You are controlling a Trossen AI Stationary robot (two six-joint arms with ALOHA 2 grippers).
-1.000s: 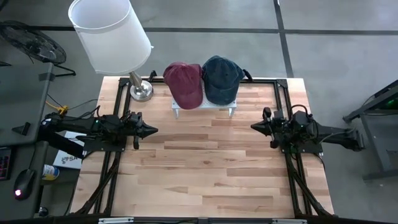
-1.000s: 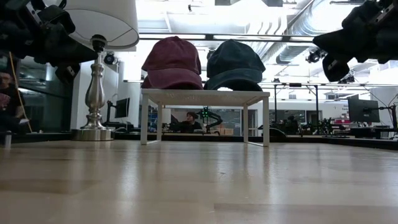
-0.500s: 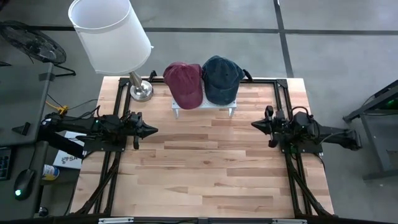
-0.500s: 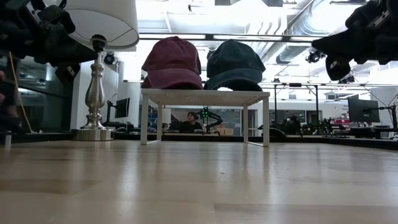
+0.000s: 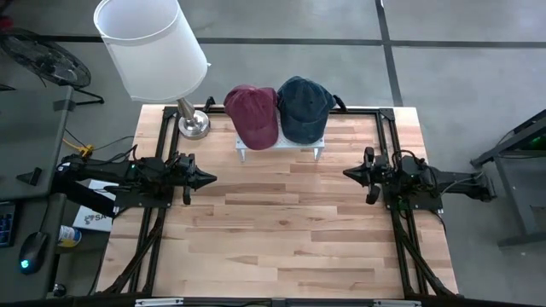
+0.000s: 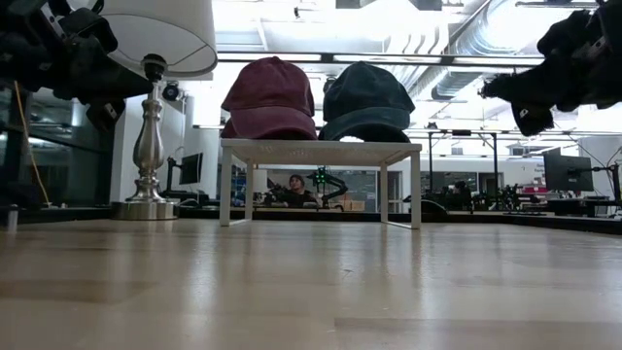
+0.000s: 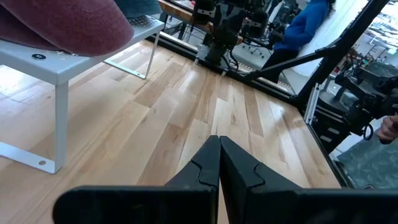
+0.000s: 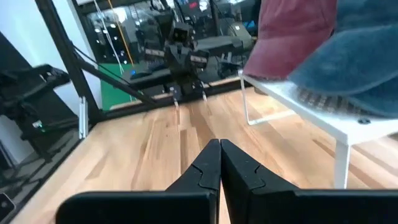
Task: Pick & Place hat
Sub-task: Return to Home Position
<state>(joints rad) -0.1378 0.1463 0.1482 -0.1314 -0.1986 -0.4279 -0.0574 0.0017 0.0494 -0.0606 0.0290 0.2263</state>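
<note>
Two caps sit side by side on a small white stand (image 5: 281,150) at the table's far edge: a maroon cap (image 5: 253,115) on the left and a dark blue cap (image 5: 304,107) on the right, both resting crown up on the stand's top (image 6: 321,144). My left gripper (image 5: 210,179) hovers shut over the table's left side, pointing right. My right gripper (image 5: 348,173) hovers shut over the right side, pointing left. The maroon cap (image 7: 68,25) shows in the left wrist view; both caps (image 8: 323,43) show in the right wrist view.
A lamp with a white shade (image 5: 150,47) and a silver base (image 5: 193,124) stands at the table's far left corner, next to the stand. Black frame rails (image 5: 388,145) run along the table's sides. Bare wood (image 5: 281,230) lies between and in front of the arms.
My right gripper has moved slightly toward the table's left and tipped a little downward; the left arm, the caps and the stand have stayed where they were.
</note>
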